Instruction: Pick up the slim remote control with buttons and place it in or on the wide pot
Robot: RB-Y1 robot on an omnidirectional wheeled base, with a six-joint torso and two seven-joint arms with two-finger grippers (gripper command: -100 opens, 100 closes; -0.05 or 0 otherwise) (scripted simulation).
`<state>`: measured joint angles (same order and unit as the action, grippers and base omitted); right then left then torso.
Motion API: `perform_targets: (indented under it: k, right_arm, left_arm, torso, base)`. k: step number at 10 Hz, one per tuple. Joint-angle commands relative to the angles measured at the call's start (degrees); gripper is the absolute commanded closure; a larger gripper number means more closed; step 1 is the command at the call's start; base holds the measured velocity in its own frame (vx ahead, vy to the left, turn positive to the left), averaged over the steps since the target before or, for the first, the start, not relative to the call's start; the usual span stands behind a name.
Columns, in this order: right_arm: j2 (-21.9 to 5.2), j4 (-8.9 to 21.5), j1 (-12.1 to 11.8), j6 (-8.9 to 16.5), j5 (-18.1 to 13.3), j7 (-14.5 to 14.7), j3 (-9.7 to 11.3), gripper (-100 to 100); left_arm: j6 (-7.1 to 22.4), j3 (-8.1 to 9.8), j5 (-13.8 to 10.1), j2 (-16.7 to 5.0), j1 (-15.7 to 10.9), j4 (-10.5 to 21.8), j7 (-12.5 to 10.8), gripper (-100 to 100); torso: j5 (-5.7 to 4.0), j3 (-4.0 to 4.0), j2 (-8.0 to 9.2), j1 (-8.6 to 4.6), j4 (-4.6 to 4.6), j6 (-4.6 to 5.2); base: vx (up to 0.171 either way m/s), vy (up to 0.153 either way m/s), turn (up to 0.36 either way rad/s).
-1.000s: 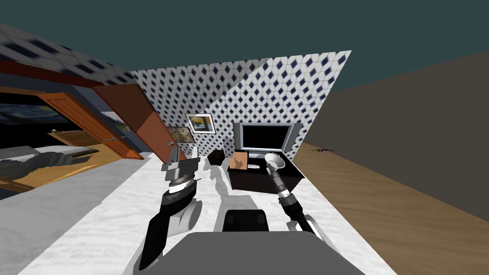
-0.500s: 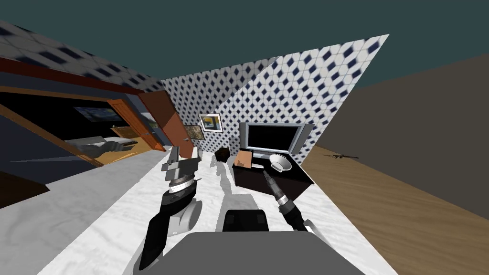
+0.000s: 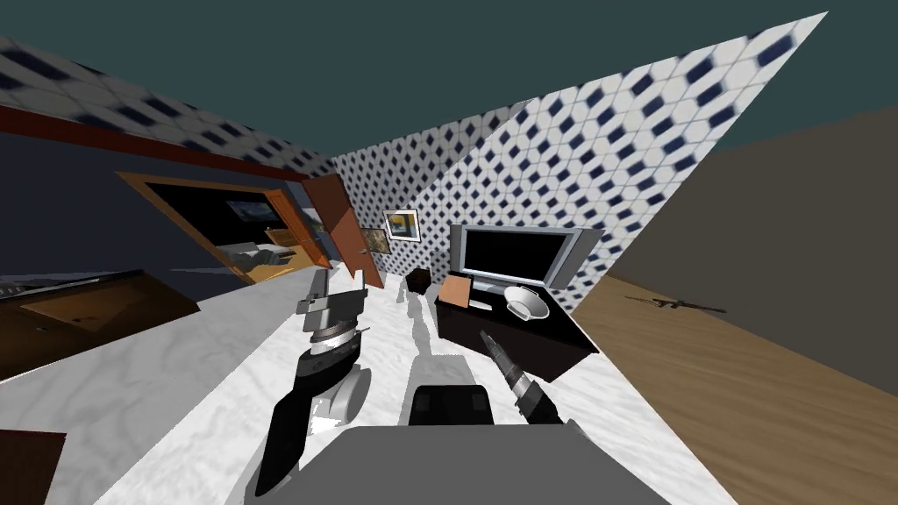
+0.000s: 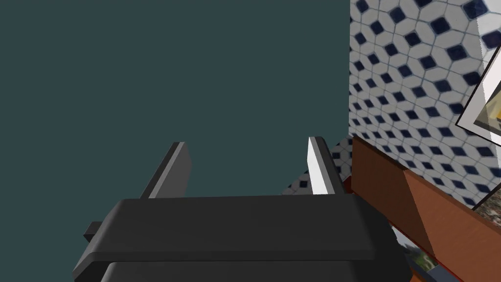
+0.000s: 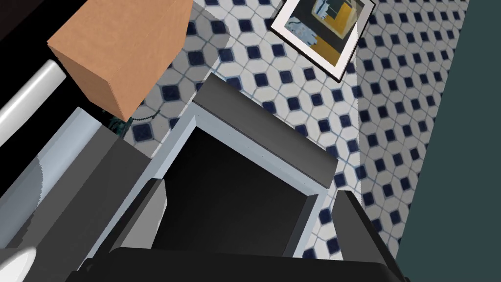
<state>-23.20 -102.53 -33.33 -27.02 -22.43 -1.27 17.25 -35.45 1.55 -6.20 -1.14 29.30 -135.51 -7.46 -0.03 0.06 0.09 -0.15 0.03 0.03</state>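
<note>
A wide white pot [image 3: 526, 302] stands on a low dark cabinet [image 3: 535, 346] in front of a flat TV [image 3: 517, 254]. Beside a brown box [image 3: 454, 290] on the cabinet lies a slim pale strip [image 3: 480, 305]; I cannot tell whether it is the remote. My right gripper [image 3: 485, 337] hangs low in front of the cabinet, short of the pot. In the right wrist view this gripper [image 5: 249, 215] is open, facing the TV screen [image 5: 230, 196]. My left gripper [image 3: 338, 282] is raised at chest left, and it [image 4: 244, 166] is open with nothing between its fingers.
A small dark box [image 3: 418, 280] sits on the white marbled floor by the tiled wall. An open brown door [image 3: 346, 228] and a doorway lie to the left, with low brown furniture [image 3: 88, 307] nearer. Wood flooring [image 3: 702, 377] spreads to the right.
My view has swung left, so the room has slid right in the picture. My right arm has dropped back from the pot to a lower place before the cabinet. The left arm holds still.
</note>
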Motion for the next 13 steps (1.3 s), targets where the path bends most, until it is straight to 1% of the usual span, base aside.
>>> perform_targets:
  k: [1, 2, 3, 4, 5, 6, 7, 8, 9, 10, 11, 12, 13]
  right_arm:
    - [-2.3, 2.9, -0.4, -0.9, -2.1, 0.7, 0.9, -100]
    - [-2.3, 3.9, -0.4, -0.9, -2.1, 0.7, 0.9, -100]
    - [-4.2, 6.5, -0.7, -1.1, -4.1, 1.3, 1.8, -100]
    - [-5.5, 9.3, -1.0, -1.3, -6.0, 1.9, 2.7, -100]
    - [-6.1, 10.2, -1.0, -1.3, -6.0, 1.9, 2.7, -100]
    - [-8.1, 12.9, -1.3, -1.4, -7.9, 2.5, 3.6, -100]
    - [-8.1, 13.4, -1.3, -1.4, -7.9, 2.5, 3.6, -100]
    - [-9.9, 15.4, -1.6, -1.5, -9.7, 3.2, 4.4, -100]
    - [-9.9, 16.6, -1.6, -1.5, -9.7, 3.2, 4.4, -100]
    - [-11.8, 18.1, -1.9, -1.5, -11.5, 3.9, 5.1, -100]
    - [-11.8, 19.3, -1.9, -1.5, -11.5, 3.9, 5.1, -100]
    - [-11.8, 19.9, -1.9, -1.5, -11.5, 3.9, 5.1, -100]
    - [-13.5, 22.1, -2.2, -1.5, -13.3, 4.5, 5.8, -100]
  left_arm:
    - [0.0, 0.00, 0.0, 0.0, 0.0, 0.0, 0.0, 0]
    - [0.0, 0.00, 0.0, 0.0, 0.0, 0.0, 0.0, 0]
    - [0.0, 0.00, 0.0, 0.0, 0.0, 0.0, 0.0, 0]
    - [0.0, -0.01, 0.0, 0.0, 0.0, 0.0, 0.0, 0]
    - [0.0, 0.00, 0.0, 0.0, 0.0, 0.0, 0.0, 0]
    - [0.0, 0.01, 0.0, 0.0, 0.0, 0.0, 0.0, 0]
    - [0.0, 0.00, 0.0, 0.0, 0.0, 0.0, 0.0, 0]
    - [0.0, 0.01, 0.0, 0.0, 0.0, 0.0, 0.0, 0]
    - [0.0, 0.00, 0.0, 0.0, 0.0, 0.0, 0.0, 0]
    - [0.0, 0.01, 0.0, 0.0, 0.0, 0.0, 0.0, 0]
    - [0.0, 0.00, 0.0, 0.0, 0.0, 0.0, 0.0, 0]
    - [0.0, 0.01, 0.0, 0.0, 0.0, 0.0, 0.0, 0]
    - [0.0, 0.01, 0.0, 0.0, 0.0, 0.0, 0.0, 0]
  torso:
    - [0.00, 0.00, 0.00, 0.00, 0.00, 0.00]
    - [0.00, 0.00, 0.00, 0.00, 0.00, -0.04]
    - [-0.01, -0.03, -0.05, -0.05, -0.01, 0.01]
    - [0.00, -0.03, -0.05, -0.02, -0.01, -0.05]
    - [0.00, -0.02, -0.04, -0.04, -0.01, -0.02]
    - [-0.01, -0.05, -0.08, -0.07, -0.01, 0.02]
    - [0.00, -0.06, -0.11, -0.01, -0.02, -0.04]
    - [0.00, -0.09, -0.16, -0.06, -0.03, 0.03]
    - [0.00, -0.10, -0.18, -0.02, -0.03, -0.03]
    - [0.00, -0.11, -0.19, -0.04, -0.04, 0.03]
    - [0.00, -0.12, -0.21, -0.03, -0.04, -0.03]
    - [-0.01, -0.14, -0.25, -0.09, -0.05, 0.03]
    - [-0.01, -0.14, -0.24, -0.09, -0.05, 0.05]
  base:
    - [-0.037, 0.008, 0.328]
    - [-0.022, -0.007, 0.169]
    - [-0.025, 0.009, 0.404]
    - [-0.028, 0.006, 0.486]
    - [-0.015, -0.006, 0.153]
    - [-0.010, 0.018, 0.383]
    - [0.002, -0.001, 0.159]
    - [0.004, 0.015, 0.297]
    - [0.010, 0.002, 0.190]
    - [0.014, 0.013, 0.353]
    - [0.026, -0.008, 0.212]
    - [0.020, -0.012, -0.034]
    - [0.028, 0.015, 0.335]
